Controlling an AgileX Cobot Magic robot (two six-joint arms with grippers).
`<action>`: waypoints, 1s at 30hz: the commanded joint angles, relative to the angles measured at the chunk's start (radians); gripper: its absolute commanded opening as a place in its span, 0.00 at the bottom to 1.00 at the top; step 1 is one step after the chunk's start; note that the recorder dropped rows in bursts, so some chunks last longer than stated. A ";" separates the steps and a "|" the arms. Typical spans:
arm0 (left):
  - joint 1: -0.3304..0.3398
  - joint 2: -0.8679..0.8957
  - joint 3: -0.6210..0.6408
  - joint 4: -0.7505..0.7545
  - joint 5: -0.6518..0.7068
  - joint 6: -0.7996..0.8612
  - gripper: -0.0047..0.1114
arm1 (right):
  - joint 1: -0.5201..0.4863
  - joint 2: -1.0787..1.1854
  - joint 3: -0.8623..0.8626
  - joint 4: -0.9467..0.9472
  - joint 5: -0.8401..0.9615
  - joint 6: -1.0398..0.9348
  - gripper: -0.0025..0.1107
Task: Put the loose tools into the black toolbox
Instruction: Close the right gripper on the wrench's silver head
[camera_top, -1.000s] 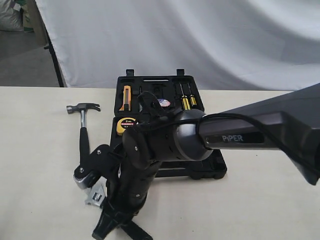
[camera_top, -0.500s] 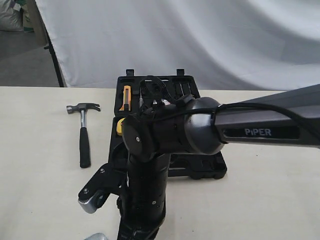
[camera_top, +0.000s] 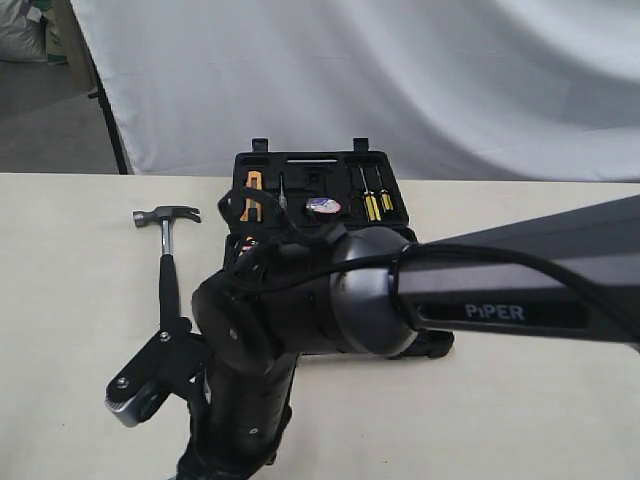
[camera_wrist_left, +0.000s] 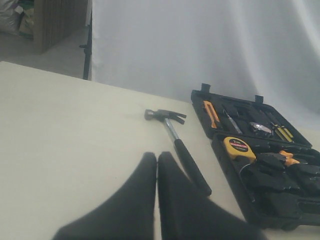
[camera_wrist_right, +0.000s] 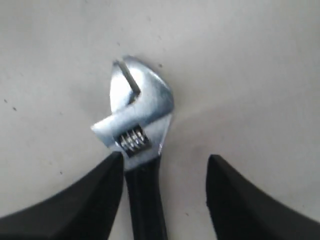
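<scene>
The adjustable wrench (camera_wrist_right: 136, 127) lies flat on the table, silver head outward. Its black handle runs back between the fingers of my right gripper (camera_wrist_right: 165, 167), which is open and straddles the handle, closer to one finger. In the exterior view the right arm (camera_top: 300, 320) reaches down across the near left, and its gripper and the wrench are out of view. The claw hammer (camera_top: 166, 262) (camera_wrist_left: 176, 146) lies left of the open black toolbox (camera_top: 300, 165) (camera_wrist_left: 235, 182). The tape roll (camera_top: 322, 206) (camera_wrist_left: 260, 128) sits in the far half. My left gripper (camera_wrist_left: 157, 157) is shut and empty, short of the hammer's handle.
A yellow tape measure (camera_wrist_left: 239, 146), orange-handled pliers (camera_wrist_left: 286, 156), an orange knife (camera_top: 251, 192) and yellow screwdrivers (camera_top: 372, 205) rest in the toolbox. A white backdrop (camera_top: 380, 80) hangs behind the table. The right arm hides the toolbox's near half.
The right arm has swung toward the near left edge. Its wrist camera moved left, the wrench head left the exterior view, and more of the toolbox's far half shows.
</scene>
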 joint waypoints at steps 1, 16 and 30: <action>0.025 -0.003 -0.003 0.004 -0.007 -0.005 0.05 | 0.012 -0.008 0.004 0.066 -0.100 0.053 0.54; 0.025 -0.003 -0.003 0.004 -0.007 -0.005 0.05 | 0.010 0.137 0.004 0.073 -0.209 0.118 0.54; 0.025 -0.003 -0.003 0.004 -0.007 -0.005 0.05 | 0.010 0.092 0.004 0.058 -0.153 0.128 0.12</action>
